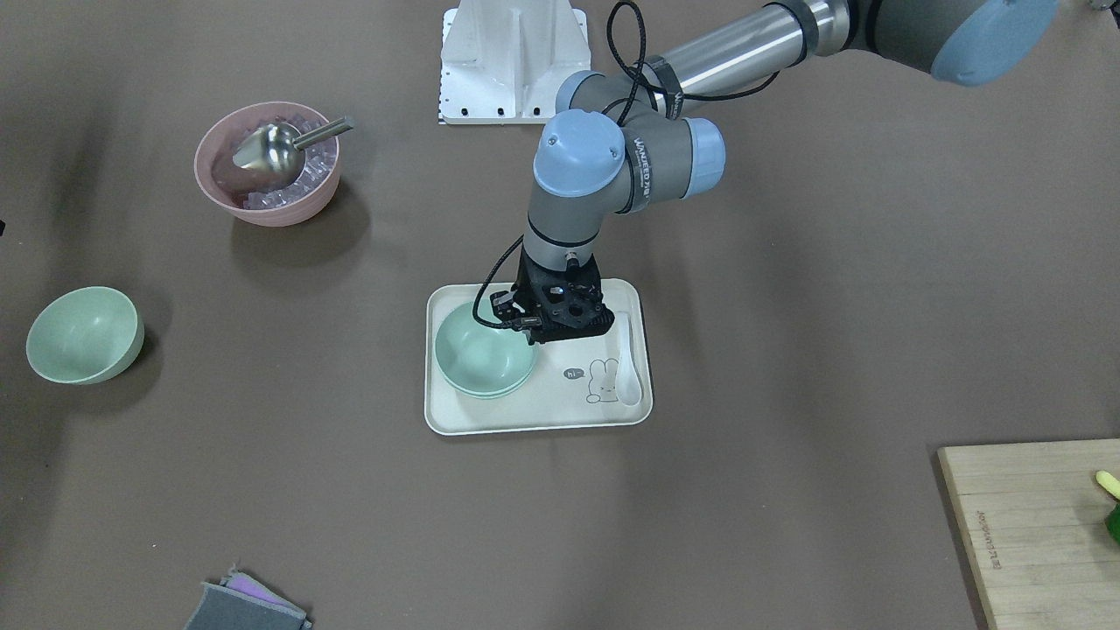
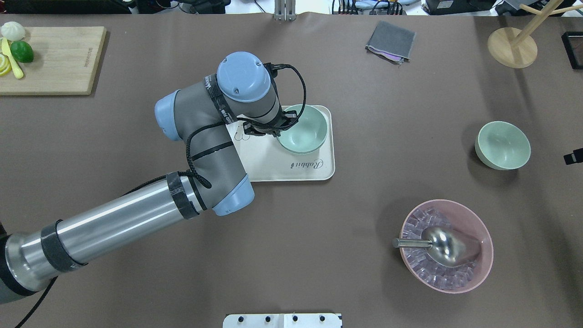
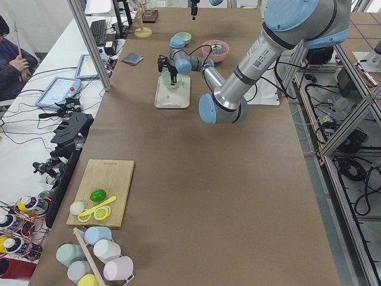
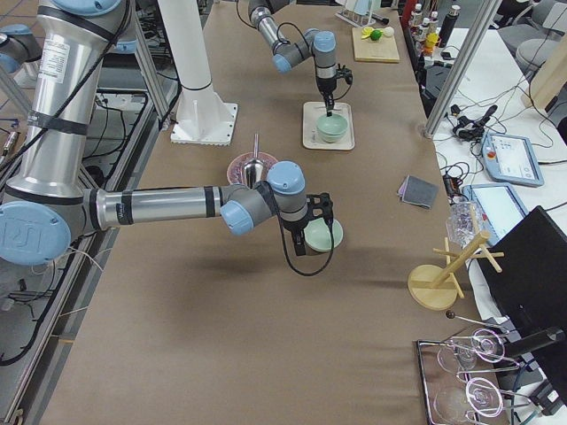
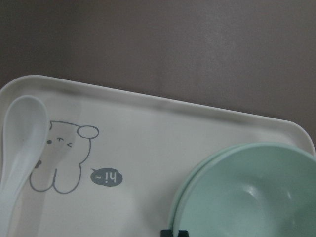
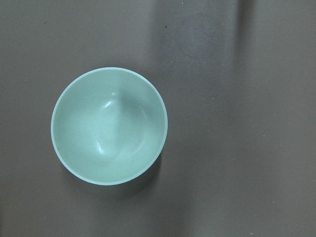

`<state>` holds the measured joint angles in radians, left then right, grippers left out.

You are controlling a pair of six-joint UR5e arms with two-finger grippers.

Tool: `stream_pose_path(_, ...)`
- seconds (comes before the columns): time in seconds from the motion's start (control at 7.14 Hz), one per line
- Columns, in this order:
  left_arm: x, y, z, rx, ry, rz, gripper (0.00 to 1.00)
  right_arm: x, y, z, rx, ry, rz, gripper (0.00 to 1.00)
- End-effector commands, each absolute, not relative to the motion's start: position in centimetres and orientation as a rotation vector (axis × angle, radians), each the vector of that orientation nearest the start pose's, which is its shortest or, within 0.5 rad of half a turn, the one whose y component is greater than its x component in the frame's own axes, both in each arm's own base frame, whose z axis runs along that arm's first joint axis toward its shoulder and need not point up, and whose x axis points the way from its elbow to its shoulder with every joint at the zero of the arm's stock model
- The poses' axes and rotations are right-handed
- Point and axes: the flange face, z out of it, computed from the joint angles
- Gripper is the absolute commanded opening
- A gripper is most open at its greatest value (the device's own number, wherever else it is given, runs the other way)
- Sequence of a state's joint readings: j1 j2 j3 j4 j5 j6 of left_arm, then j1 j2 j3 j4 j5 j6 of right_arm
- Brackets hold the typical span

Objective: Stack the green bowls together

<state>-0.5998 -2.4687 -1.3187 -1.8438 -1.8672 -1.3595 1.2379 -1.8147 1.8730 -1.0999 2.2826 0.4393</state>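
Two pale green bowls (image 1: pixel 481 354) sit nested on the cream tray (image 1: pixel 542 411), also shown in the overhead view (image 2: pixel 305 130) and the left wrist view (image 5: pixel 256 197). My left gripper (image 1: pixel 535 331) stands at the stack's rim, its black fingertips (image 5: pixel 174 232) close together on the top bowl's edge. A third green bowl (image 2: pixel 503 145) stands alone on the table at my right, upright and empty (image 6: pixel 109 126). My right gripper (image 4: pixel 312 232) hovers above it. Its fingers do not show in the right wrist view, so I cannot tell if it is open or shut.
A pink bowl (image 2: pixel 446 246) with ice cubes and a metal scoop stands near my right. A white spoon (image 1: pixel 628 359) lies on the tray. A cutting board (image 2: pixel 50 59) with fruit, a grey cloth (image 2: pixel 391 41) and a wooden stand (image 2: pixel 512 45) lie at the far side.
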Motion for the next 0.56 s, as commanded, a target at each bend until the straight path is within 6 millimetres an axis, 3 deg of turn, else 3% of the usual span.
stream_pose_path(0.0, 58.1, -52.6, 16.5, 0.138, 0.955, -0.174, 0.98, -7.0, -41.3, 56.8, 0.206, -0.833, -0.088, 1.0)
stream_pose_path(0.14, 57.0, -52.6, 15.3, 0.144, 0.973, -0.173, 0.98, -7.0, -41.2, 56.8, 0.205, -0.832, -0.088, 1.0)
stream_pose_path(0.28, 55.0, -52.5, 16.2, 0.113, 0.96, -0.157, 0.98, -7.0, -41.2, 57.0, 0.204, -0.831, -0.091, 1.0)
stream_pose_path(0.42, 50.3, -51.9, 16.8, 0.093, 0.941, -0.093, 0.98, -7.0, -41.1, 57.4, 0.198, -0.83, -0.093, 1.0)
